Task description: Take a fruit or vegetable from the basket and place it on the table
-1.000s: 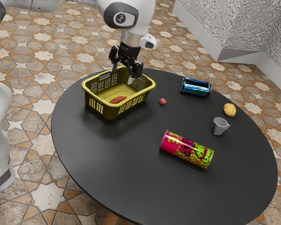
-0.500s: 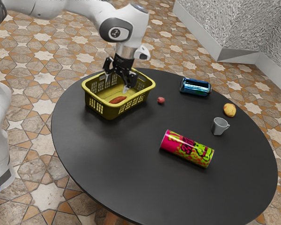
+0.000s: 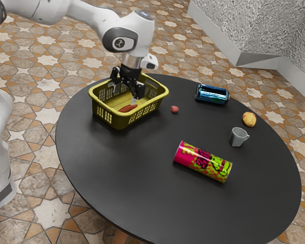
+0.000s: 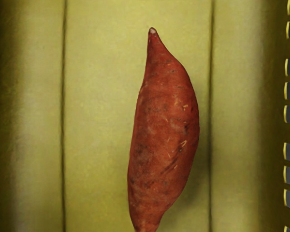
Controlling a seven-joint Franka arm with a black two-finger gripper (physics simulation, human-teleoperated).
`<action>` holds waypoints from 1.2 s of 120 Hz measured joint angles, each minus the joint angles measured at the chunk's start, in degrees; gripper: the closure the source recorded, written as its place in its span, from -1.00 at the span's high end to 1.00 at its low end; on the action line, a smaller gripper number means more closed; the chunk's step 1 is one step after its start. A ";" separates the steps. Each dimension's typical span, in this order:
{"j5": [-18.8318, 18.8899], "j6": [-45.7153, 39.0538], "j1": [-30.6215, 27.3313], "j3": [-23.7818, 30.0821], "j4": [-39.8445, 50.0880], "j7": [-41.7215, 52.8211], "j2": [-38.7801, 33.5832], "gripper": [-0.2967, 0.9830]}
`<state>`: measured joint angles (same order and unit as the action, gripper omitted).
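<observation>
One blue can (image 3: 212, 95) lying near the far edge of the table (image 3: 132, 168), one small red round thing (image 3: 175, 109) more inward, one yellowish fruit (image 3: 249, 119) close to the edge at the exterior view's right, one grey cup (image 3: 237, 138) upright beside it, one pink-and-green can (image 3: 202, 162) lying nearer the middle.

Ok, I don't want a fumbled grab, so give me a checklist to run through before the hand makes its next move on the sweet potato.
1. Hand open: ok, fingers apart.
2. Sweet potato in the basket: ok, lying on its floor.
3. Basket upright: ok, standing on the table.
4. Sweet potato free of the basket's walls: ok, floor shows along both its long sides.
5. Sweet potato gripped: not ok, the fingers aren't closed on it.
6. Exact gap between fingertips and basket floor: cannot tell.
</observation>
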<state>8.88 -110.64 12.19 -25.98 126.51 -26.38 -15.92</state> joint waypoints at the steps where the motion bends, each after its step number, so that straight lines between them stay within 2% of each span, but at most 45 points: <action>1: 0.01 -0.10 0.00 -0.04 0.05 0.07 -0.05 0.54; 56: 0.17 -8.93 0.01 -1.33 3.33 4.97 -0.32 0.54; 144: 0.08 -17.55 0.09 -3.19 7.42 8.59 0.58 0.54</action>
<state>8.96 -128.19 12.29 -29.17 133.93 -17.79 -15.34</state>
